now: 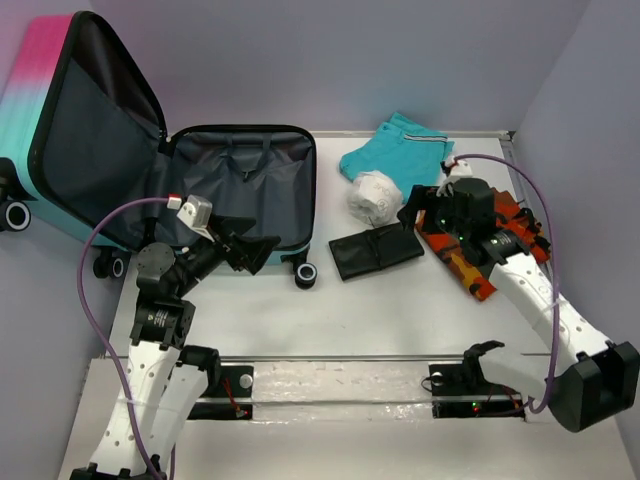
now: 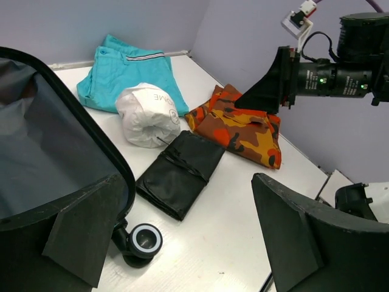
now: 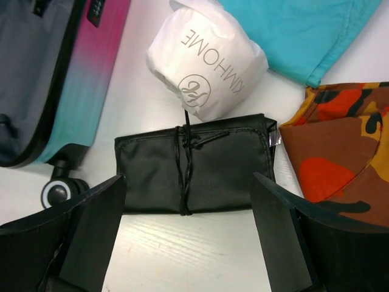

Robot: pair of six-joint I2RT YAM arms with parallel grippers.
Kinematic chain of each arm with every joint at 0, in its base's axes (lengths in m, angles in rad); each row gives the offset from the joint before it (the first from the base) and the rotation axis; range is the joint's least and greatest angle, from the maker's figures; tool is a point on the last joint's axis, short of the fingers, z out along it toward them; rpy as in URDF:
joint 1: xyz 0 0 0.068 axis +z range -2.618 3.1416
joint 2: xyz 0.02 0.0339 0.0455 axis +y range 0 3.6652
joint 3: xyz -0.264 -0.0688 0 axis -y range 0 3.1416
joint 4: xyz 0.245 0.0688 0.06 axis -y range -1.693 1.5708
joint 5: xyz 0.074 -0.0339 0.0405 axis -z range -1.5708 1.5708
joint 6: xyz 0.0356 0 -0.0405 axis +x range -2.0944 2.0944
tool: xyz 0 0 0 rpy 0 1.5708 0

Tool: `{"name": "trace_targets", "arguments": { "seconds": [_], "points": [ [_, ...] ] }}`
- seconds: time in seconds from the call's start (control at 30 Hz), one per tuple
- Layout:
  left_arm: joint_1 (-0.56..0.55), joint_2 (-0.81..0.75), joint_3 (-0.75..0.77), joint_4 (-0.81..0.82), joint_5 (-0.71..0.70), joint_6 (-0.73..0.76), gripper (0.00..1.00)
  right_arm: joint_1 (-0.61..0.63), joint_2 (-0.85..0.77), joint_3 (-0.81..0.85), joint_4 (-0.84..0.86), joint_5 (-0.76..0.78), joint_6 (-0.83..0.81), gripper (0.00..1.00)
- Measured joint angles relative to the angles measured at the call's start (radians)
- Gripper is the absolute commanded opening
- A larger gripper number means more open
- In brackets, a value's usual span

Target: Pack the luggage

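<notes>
The luggage (image 1: 240, 190) lies open at the table's left, its pink-to-teal lid (image 1: 90, 120) standing up and the grey-lined halves showing nothing inside. To its right lie a black cord-tied pouch (image 1: 375, 250), a white rolled bag (image 1: 375, 195), teal shorts (image 1: 400, 150) and an orange camouflage garment (image 1: 485, 270). My left gripper (image 1: 250, 250) hangs open by the suitcase's front edge, holding nothing (image 2: 185, 182). My right gripper (image 1: 425, 212) is open above the pouch (image 3: 194, 164), one finger on each side of it and above it (image 3: 188, 182).
A black suitcase wheel (image 1: 306, 276) sticks out beside the pouch. The right arm (image 1: 530, 290) lies over part of the camouflage garment. Purple walls close the table at the back and the right. A clear strip (image 1: 330, 385) runs along the near edge.
</notes>
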Motion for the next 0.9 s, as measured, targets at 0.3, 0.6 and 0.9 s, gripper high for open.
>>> {"name": "trace_targets", "arguments": {
  "seconds": [0.3, 0.6, 0.9],
  "points": [
    [-0.001, -0.019, 0.000, -0.013, 0.000, 0.018, 0.99, 0.143, 0.216, 0.078, -0.042, 0.247, -0.084, 0.87],
    [-0.003, -0.026, 0.000, -0.022, -0.016, 0.025, 0.99, 0.157, 0.359, 0.220, -0.091, 0.333, -0.161, 0.87],
    [-0.007, -0.029, 0.000, -0.030, -0.023, 0.029, 0.99, 0.196, 0.558, 0.351, -0.118, 0.347, -0.244, 0.85]
  ]
}}
